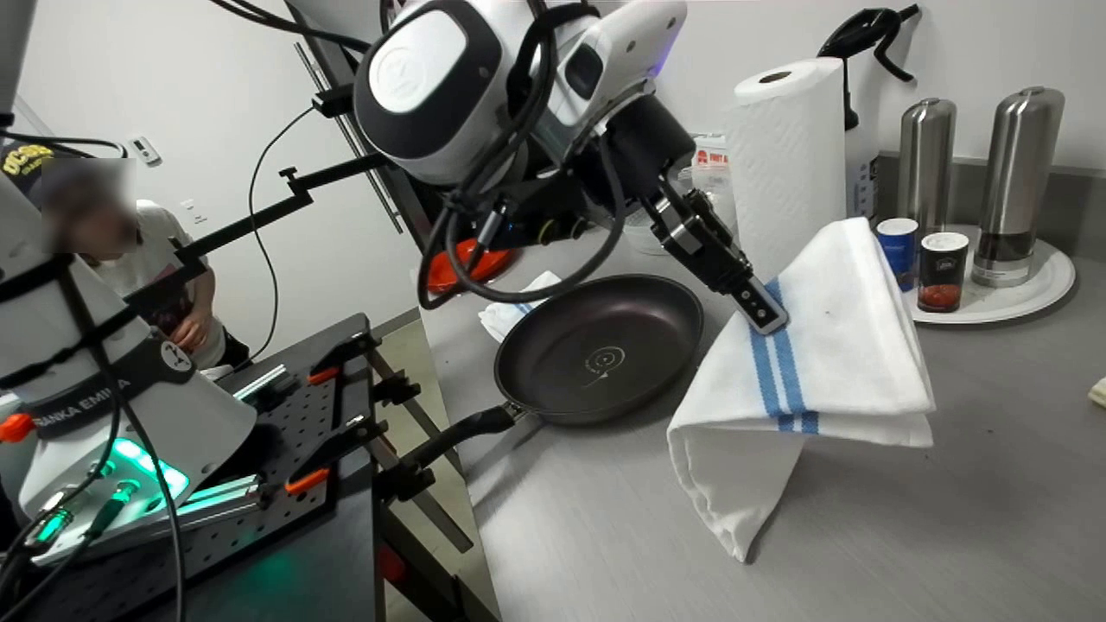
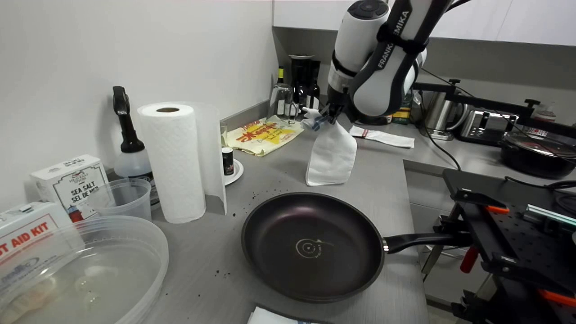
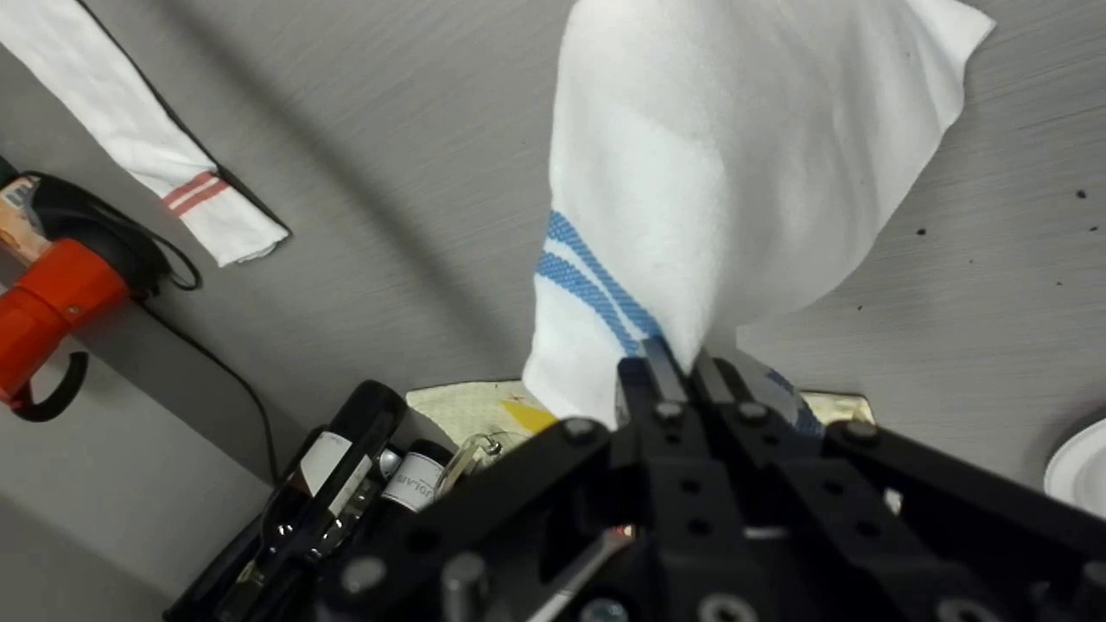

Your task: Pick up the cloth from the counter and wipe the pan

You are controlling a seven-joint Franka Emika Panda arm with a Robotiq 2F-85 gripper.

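Observation:
The white cloth with blue stripes [image 1: 847, 337] hangs in folds from my gripper [image 1: 762, 313]. It also shows in an exterior view [image 2: 333, 155] and in the wrist view [image 3: 639, 164]. The fingers [image 2: 332, 114] are shut on the cloth, pinching it near its stripes, and they also show in the wrist view [image 3: 683, 367]. The cloth's lower edge hangs close to the grey counter [image 1: 605, 527]; I cannot tell if it touches. The black pan [image 1: 622, 371] lies on the counter beside the cloth and is seen whole in an exterior view [image 2: 288, 274]. The pan is out of the wrist view.
A paper towel roll [image 1: 791, 164] and a white tray [image 1: 1037, 298] with shakers and mills stand along the wall. Another blue-striped white cloth [image 2: 274, 317] lies past the pan. A red-striped cloth [image 2: 389, 138], a clear tub [image 2: 153, 279] and bottles [image 3: 346, 458] stand around.

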